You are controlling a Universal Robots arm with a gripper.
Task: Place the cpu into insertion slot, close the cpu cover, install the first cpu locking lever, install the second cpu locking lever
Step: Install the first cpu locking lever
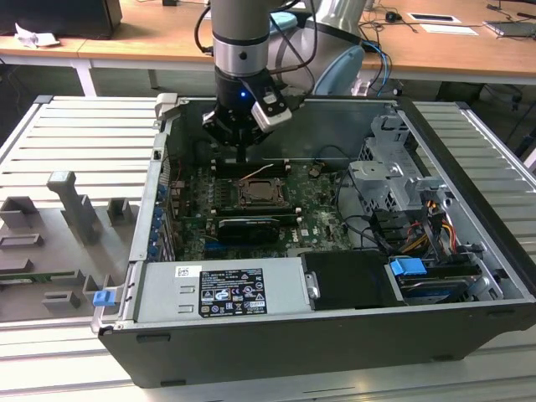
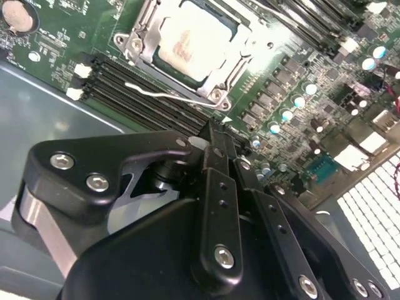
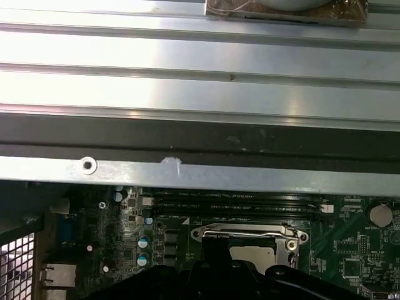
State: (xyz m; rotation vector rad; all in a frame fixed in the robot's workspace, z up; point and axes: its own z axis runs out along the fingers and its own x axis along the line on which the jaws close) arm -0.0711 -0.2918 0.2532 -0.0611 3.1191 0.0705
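Wooden desks with cables and papers ran along the back of the room, and in front of them an open computer case of dark metal lay on a ribbed grey table. At the exterior view's left, at about nine o'clock from the case, grey moulded fixtures stood on the table with a small blue clip beside them. Inside the case, a labelled silver power supply sat at six o'clock from the green motherboard, and a grey drive cage with a tangle of coloured wires filled the three o'clock side. The insertion slot lay near the board's middle; in the second wrist view the cpu, a pale square with a smooth metallic face, sat in it under the cpu cover, a thin silver frame lying flat around the chip. A bent wire locking lever crossed the long black memory slots just beside the socket. The arm hung straight down, its black gripper at twelve o'clock from the socket, fingers drawn together on nothing.
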